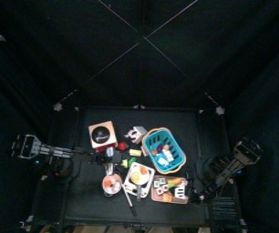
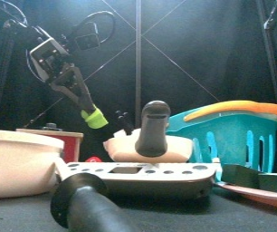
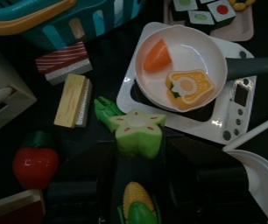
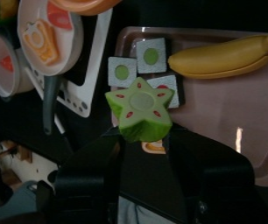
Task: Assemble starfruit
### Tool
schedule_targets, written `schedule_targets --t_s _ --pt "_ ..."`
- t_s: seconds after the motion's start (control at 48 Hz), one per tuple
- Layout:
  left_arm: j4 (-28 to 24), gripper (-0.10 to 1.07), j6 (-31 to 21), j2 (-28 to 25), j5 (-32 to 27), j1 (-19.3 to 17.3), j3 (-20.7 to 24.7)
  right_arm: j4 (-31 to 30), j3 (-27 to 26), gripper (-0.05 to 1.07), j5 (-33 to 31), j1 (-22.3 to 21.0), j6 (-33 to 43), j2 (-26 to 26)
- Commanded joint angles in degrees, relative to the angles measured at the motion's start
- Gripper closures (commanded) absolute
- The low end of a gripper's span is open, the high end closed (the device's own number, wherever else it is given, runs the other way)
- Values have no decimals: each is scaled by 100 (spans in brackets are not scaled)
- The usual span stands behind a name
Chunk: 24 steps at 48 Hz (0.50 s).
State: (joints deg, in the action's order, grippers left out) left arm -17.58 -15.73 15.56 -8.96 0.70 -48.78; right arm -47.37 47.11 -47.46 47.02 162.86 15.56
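Observation:
My left gripper (image 3: 137,150) is shut on a green starfruit half (image 3: 139,129) whose star-shaped cut face shows, held above the table beside the white pan. In the front view this half (image 2: 95,117) hangs at the tip of the left arm, high on the left. My right gripper (image 4: 144,133) is shut on the other green starfruit half (image 4: 139,105), cut face showing, held over the edge of the pink tray (image 4: 248,105). In the top view the left gripper (image 1: 108,157) and the right gripper (image 1: 189,187) are well apart.
A white pan (image 3: 189,61) with a yellow pepper slice and an orange slice sits on a grey scale (image 3: 236,105). A teal basket (image 1: 164,150), a banana (image 4: 224,55), sushi pieces (image 4: 151,57), a tomato (image 3: 33,168), corn (image 3: 137,206) and a wooden block (image 3: 72,100) crowd the table.

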Motion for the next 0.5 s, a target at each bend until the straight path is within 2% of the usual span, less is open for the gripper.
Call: schedule_targets --t_s 0.0,0.125,0.292,0.333,0.438,0.479 --pt "-79 30 18 44 70 0 70 -97 9 49 413 -229 -229 176" --pt "-589 30 18 53 448 9 70 -800 18 49 1450 -853 -668 325" --pt "-1468 30 0 44 1204 26 18 -1626 62 49 3164 -2021 -888 439" --pt "-1556 30 9 35 1310 35 -9 -1731 79 49 3718 -2338 -896 439" --pt "-1819 30 18 105 1274 62 26 -1819 18 49 5563 -3410 -914 404" --pt "-1854 30 9 149 1239 62 62 -1872 18 49 6064 -3744 -923 378"
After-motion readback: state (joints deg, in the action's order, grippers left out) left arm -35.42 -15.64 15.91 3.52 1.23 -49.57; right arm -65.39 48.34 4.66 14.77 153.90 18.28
